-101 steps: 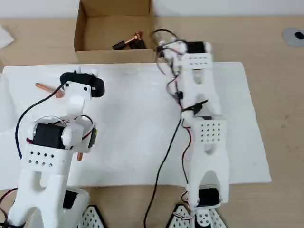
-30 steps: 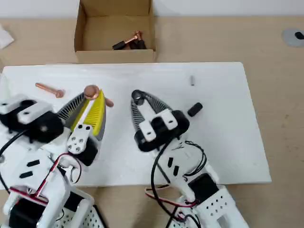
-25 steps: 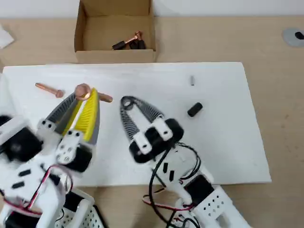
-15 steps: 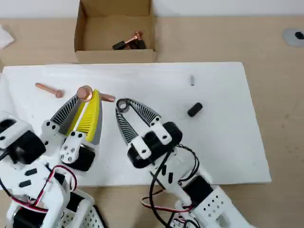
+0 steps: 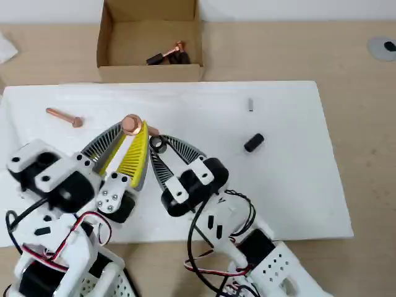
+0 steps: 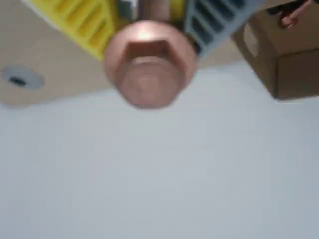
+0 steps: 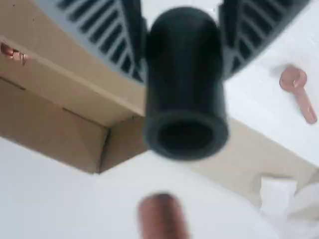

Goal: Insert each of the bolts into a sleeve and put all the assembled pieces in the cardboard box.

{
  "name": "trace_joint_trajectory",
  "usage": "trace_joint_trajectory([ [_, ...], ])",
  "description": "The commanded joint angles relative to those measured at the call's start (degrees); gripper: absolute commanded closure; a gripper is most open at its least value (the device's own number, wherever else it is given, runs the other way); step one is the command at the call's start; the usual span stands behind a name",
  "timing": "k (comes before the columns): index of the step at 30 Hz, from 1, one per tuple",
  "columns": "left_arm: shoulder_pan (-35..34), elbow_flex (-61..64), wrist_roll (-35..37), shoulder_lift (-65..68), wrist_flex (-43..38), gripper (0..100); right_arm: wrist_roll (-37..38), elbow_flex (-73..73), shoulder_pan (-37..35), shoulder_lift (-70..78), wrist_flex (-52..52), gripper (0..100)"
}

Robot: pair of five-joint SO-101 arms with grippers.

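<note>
Clamping: left jaws closed on bolt (image 5: 130, 124), right jaws closed on sleeve (image 5: 156, 144).

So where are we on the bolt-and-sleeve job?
Done: at least one assembled piece lies in the cardboard box. In hand: left gripper holds a bolt, right gripper holds a sleeve, not yet joined. To do: that pair, plus a loose bolt and loose sleeve on the mat.

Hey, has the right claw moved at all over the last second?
Yes. The right claw with its held sleeve has slid left across the white mat, away from the loose sleeve and toward the bolt in the left claw.
</note>
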Motion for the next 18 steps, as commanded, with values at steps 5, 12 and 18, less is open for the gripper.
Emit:
trace_joint_trajectory([
  [5, 0.88, -6.07, -2.02, 0.31, 6.51, 99, 0.35, 1.19, -0.40, -0.66, 0.18, 98.9],
  [12, 1.05, -6.07, -4.13, 0.22, 7.47, 99, 0.35, 1.54, -0.40, -0.66, 0.18, 98.9],
  [18, 1.14, -5.98, -3.96, 0.22, 7.30, 99, 0.35, 1.54, -0.40, -0.66, 0.18, 98.9],
])
